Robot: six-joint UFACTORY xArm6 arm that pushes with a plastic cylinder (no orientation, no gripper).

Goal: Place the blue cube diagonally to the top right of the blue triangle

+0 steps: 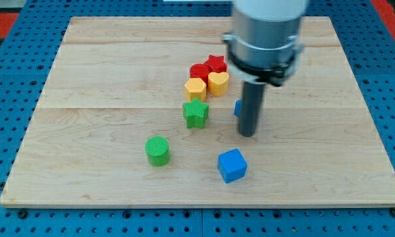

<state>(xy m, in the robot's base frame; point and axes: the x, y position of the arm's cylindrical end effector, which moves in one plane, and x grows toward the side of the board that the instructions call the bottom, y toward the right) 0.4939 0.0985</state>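
One arm, coming down from the view's top, grey cylindrical body with a dark rod hanging vertical; my tip [248, 133] down on the worktop [85, 131], right of centre. No gripper fitted, nothing held, just the bare rod. Blue cube [232, 165] lying below the tip toward the view's bottom, slightly left, near but apart. Blue block [237, 108] mostly hidden behind the rod on its left side, shape can't tell. Green star [196, 113] left of the rod, green cylinder [157, 151] further down-left. Cluster above: yellow hexagon [195, 87], yellow heart [218, 82], red cylinder [199, 70], red star [215, 63], packed touching. Pale wooden board on blue perforated base [13, 217]
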